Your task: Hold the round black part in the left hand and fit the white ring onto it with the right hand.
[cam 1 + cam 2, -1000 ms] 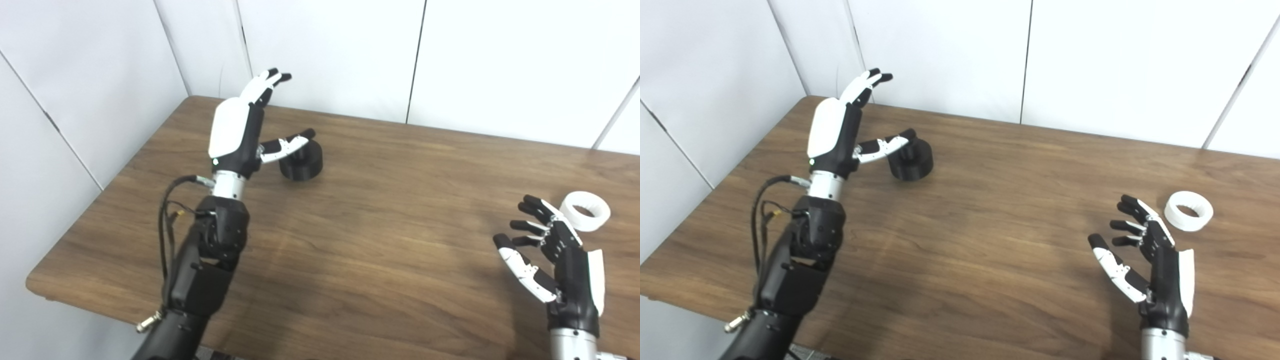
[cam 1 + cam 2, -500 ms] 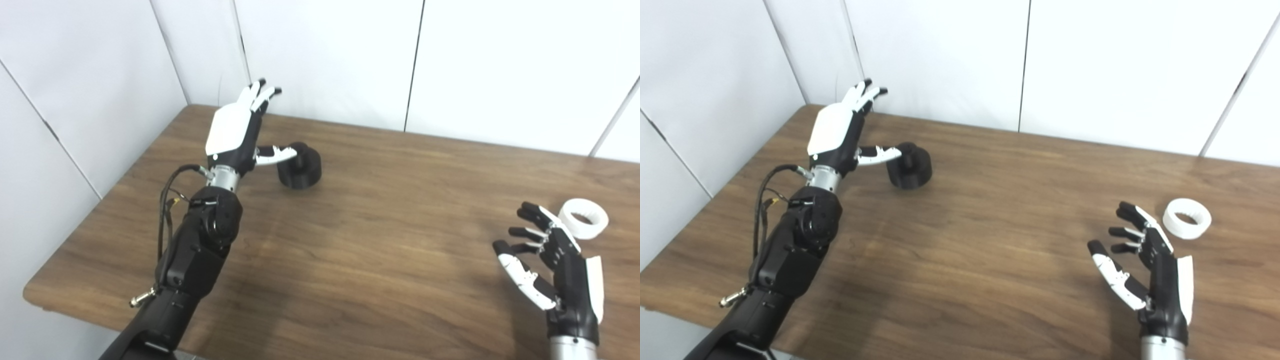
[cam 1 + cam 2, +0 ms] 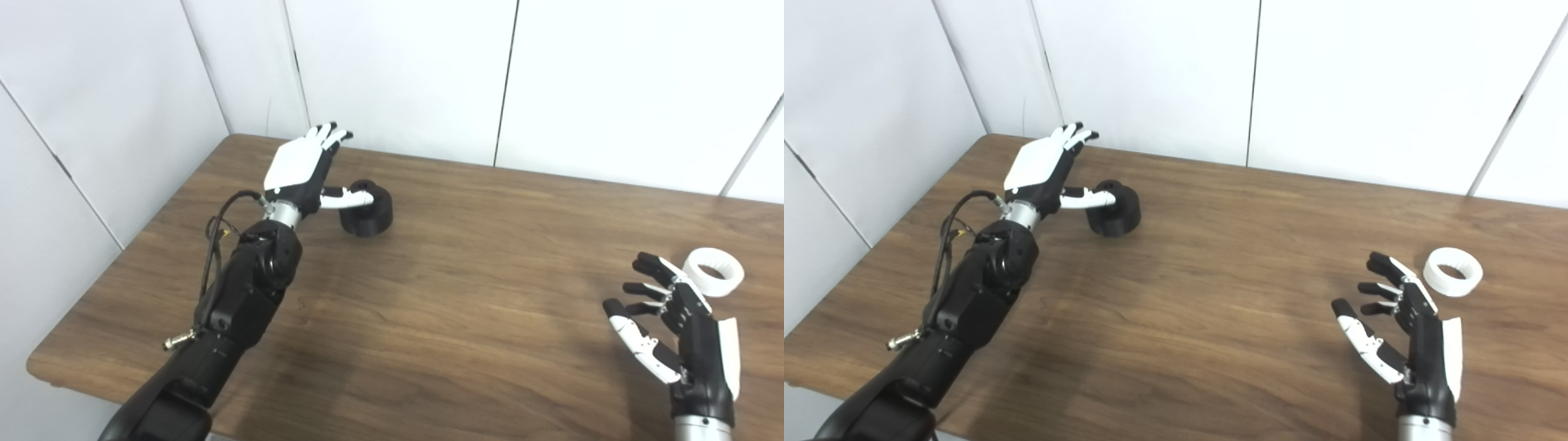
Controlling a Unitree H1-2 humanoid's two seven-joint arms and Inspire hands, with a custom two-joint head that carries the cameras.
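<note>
Far left: black-and-white left hand (image 3: 300, 168) reaches out over the brown wood-grain counter (image 3: 465, 294) twd the back-left corner. Fingers spread and extended, holding nothing; white back faces up. Thumb (image 3: 346, 197) points right, tip at the top of the round black plastic part (image 3: 367, 208); actual contact can't be told. Black part sits on the counter just right of that hand, w/ a smaller raised boss on top. Centre of counter is bare wood. Right side: black-and-white right hand (image 3: 680, 324) near the front edge, upright, fingers apart and lightly curled, palm facing left, nothing in it. White plastic ring (image 3: 713, 280) lies flat on the counter just beyond and right of its fingertips, apart from them.
</note>
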